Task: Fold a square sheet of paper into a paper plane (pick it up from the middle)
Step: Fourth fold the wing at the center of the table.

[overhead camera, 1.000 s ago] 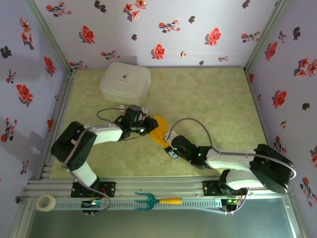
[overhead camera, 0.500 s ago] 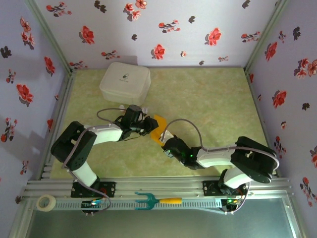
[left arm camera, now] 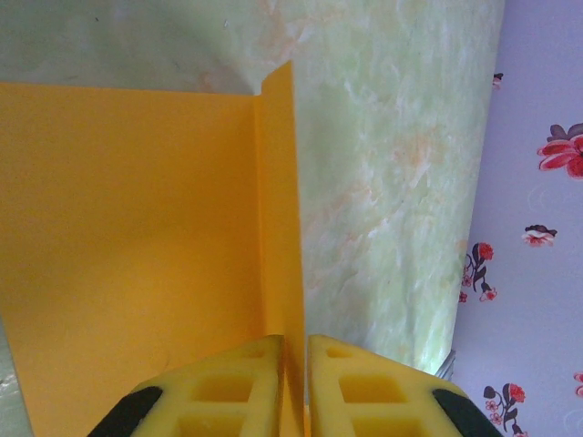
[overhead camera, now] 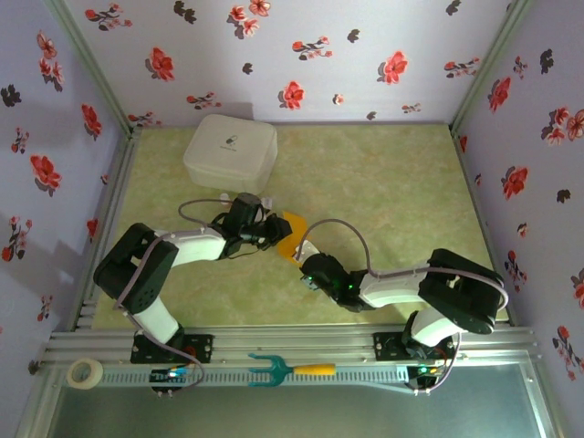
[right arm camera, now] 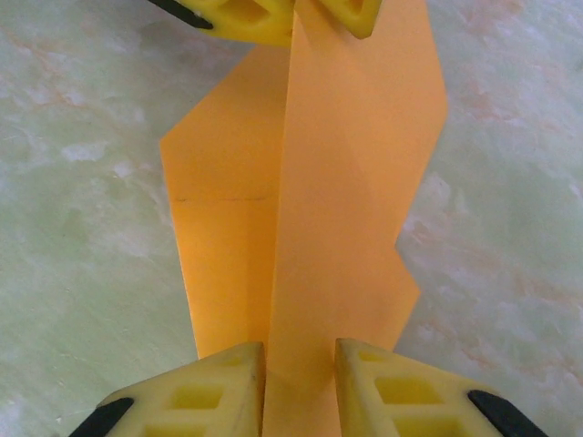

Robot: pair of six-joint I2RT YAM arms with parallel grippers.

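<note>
The orange-yellow paper plane (overhead camera: 292, 239) lies partly folded between the two arms, its centre fold raised. My left gripper (overhead camera: 274, 230) comes in from the left. In the left wrist view that gripper (left arm camera: 294, 350) is shut on the upright fold of the paper (left arm camera: 137, 228). My right gripper (overhead camera: 305, 262) reaches in from the near right. In the right wrist view its jaws (right arm camera: 301, 360) straddle the raised fold of the paper (right arm camera: 346, 182) with a narrow gap still between them. The left gripper's fingers (right arm camera: 264, 14) pinch the far end of the same fold.
A white lidded box (overhead camera: 230, 151) stands at the back left of the green mat (overhead camera: 392, 182). On the near rail lie a tape roll (overhead camera: 85, 371) and a teal fork-like tool with a yellow handle (overhead camera: 290, 369). Flowered walls close in three sides.
The right arm has pushed forward and left onto the paper, and its jaws have narrowed around the raised fold. The left gripper has kept its hold and place.
</note>
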